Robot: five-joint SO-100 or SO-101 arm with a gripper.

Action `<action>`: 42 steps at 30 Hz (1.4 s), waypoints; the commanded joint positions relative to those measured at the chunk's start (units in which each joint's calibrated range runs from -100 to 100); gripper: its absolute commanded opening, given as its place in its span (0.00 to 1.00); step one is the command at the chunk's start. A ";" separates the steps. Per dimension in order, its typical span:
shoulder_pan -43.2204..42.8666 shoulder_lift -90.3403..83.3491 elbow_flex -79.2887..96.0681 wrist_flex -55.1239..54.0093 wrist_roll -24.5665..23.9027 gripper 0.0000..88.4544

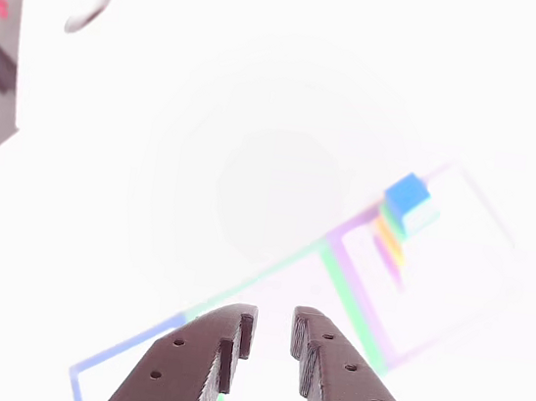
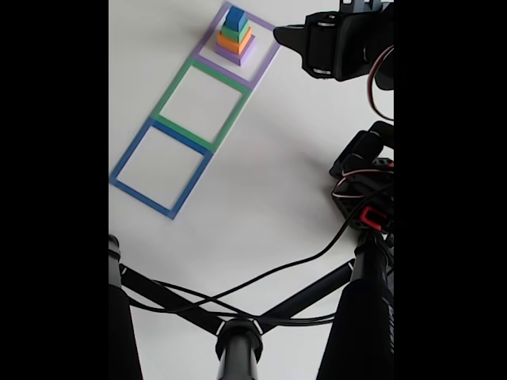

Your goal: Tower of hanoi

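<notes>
The tower of hanoi (image 2: 235,36) stands stacked inside the purple square outline (image 2: 265,63) in the fixed view: a small blue cube on top, then green, then orange, then a flat pale-purple slab. In the other view the same stack (image 1: 403,208) shows washed out at the right, blue cube uppermost. My gripper (image 1: 272,335) enters from the bottom edge there, dark fingers a little apart and nothing between them, well short of the stack. In the fixed view the gripper (image 2: 283,33) hovers just right of the tower, apart from it.
A green square outline (image 2: 171,91) and a blue square outline (image 2: 131,150) lie in a row below the purple one. The arm's base with servos and wires (image 2: 364,182) sits at the right. Black stand legs and cables (image 2: 238,340) cross the bottom.
</notes>
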 commanded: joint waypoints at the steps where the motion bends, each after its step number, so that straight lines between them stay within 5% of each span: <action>1: 2.60 0.84 -1.91 -4.75 23.55 0.00; 6: 4.42 -0.29 4.91 -8.79 38.93 0.00; 9: 5.76 -0.62 9.09 -13.98 36.06 0.00; 12: 5.95 -1.02 13.45 -15.43 46.71 0.00; 16: 9.31 -3.52 24.00 -23.85 51.95 0.15; 19: 12.57 -6.27 32.27 -28.31 63.45 0.30; 27: 14.97 -6.75 50.36 -48.55 63.45 0.36; 33: 16.21 -1.43 67.73 -78.75 63.45 0.38; 42: 17.17 15.85 69.82 -100.05 63.45 0.38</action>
